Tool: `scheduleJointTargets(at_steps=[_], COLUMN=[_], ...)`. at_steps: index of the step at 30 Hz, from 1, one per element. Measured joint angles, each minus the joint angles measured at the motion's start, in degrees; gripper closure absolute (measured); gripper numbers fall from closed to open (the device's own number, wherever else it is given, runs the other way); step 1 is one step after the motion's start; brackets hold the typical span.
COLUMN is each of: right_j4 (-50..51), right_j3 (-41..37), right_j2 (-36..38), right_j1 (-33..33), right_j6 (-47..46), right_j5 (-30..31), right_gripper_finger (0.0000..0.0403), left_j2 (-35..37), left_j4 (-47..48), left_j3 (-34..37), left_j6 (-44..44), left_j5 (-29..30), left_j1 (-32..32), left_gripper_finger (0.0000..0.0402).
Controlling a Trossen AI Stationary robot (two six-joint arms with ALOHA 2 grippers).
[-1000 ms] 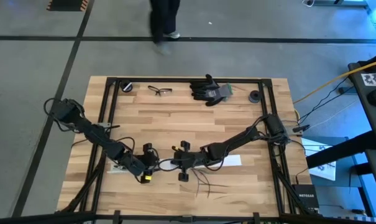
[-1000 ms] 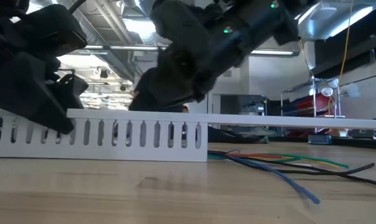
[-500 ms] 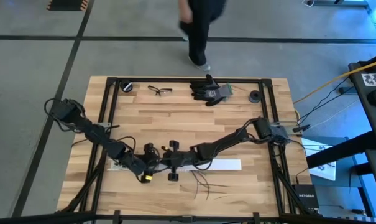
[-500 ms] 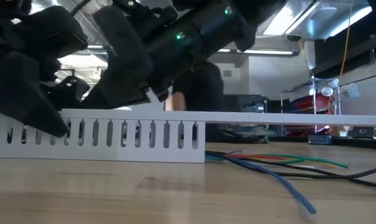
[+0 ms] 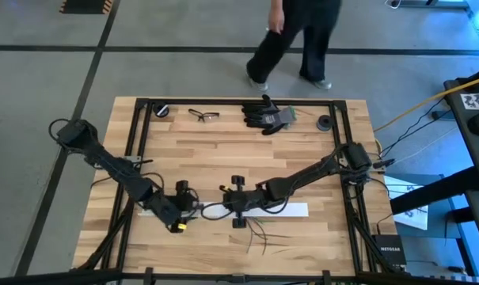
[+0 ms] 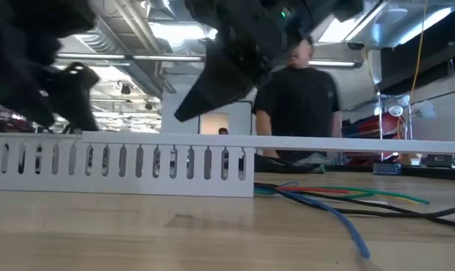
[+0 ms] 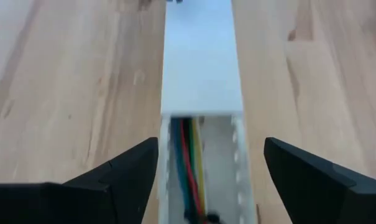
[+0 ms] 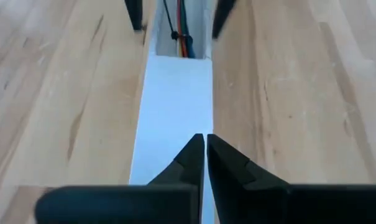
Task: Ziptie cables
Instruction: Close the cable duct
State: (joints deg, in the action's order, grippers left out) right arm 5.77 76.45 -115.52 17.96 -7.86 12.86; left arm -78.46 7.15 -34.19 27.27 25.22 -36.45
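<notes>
A white slotted duct [image 6: 137, 162] lies along the near part of the table, and a flat white lid [image 8: 175, 99] covers most of its top. The cables [image 7: 189, 168] run inside the duct's uncovered end. They come out of its other end and splay over the wood [image 6: 340, 199], [image 5: 259, 229]. My left gripper [image 7: 211, 149] hovers open above the uncovered end, one finger on each side of the duct. My right gripper [image 8: 204, 138] is shut and hangs just above the lid [image 5: 233, 204], pointing toward the left gripper.
Black gloves [image 5: 267, 115], safety glasses [image 5: 203, 115] and two small black round parts [image 5: 164, 110], [image 5: 325, 122] lie along the far edge. A black frame [image 5: 144, 142] borders the table. A person [image 5: 298, 39] walks past beyond the far edge. Bare wood lies mid-table.
My right gripper, shut throughout, slid toward the table's left over the lid, then drew back to the right and rose clear. My left gripper rose off the duct's left end. The duct shifted slightly along the table. A person walked across behind the table.
</notes>
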Motion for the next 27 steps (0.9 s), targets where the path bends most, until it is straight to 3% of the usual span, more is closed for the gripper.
scheduleJointTargets(at_steps=[4,12,16,27], right_j4=[-5.7,-9.3,-9.9,-12.2], right_j3=[-3.5,-5.3,-5.3,-5.2], right_j2=[-0.3,-0.7,-1.1,-2.4], right_j1=[0.5,0.4,0.4,0.4], right_j6=[-2.5,-3.9,-4.0,-5.7], right_j5=[-1.2,-1.6,-1.5,-2.9], right_gripper_finger=[0.0398,0.0398,0.0398,0.0398], left_j2=[-0.2,-0.8,-1.2,-1.5], left_j4=[-1.9,-15.2,-17.4,-19.1], left_j3=[3.5,9.5,10.4,10.4], left_j6=[2.8,1.3,0.2,-0.5], left_j5=[4.2,5.3,5.5,4.6], left_j1=[-3.2,-1.7,-1.2,-1.3], left_gripper_finger=[0.0123,0.0123,0.0126,0.0216])
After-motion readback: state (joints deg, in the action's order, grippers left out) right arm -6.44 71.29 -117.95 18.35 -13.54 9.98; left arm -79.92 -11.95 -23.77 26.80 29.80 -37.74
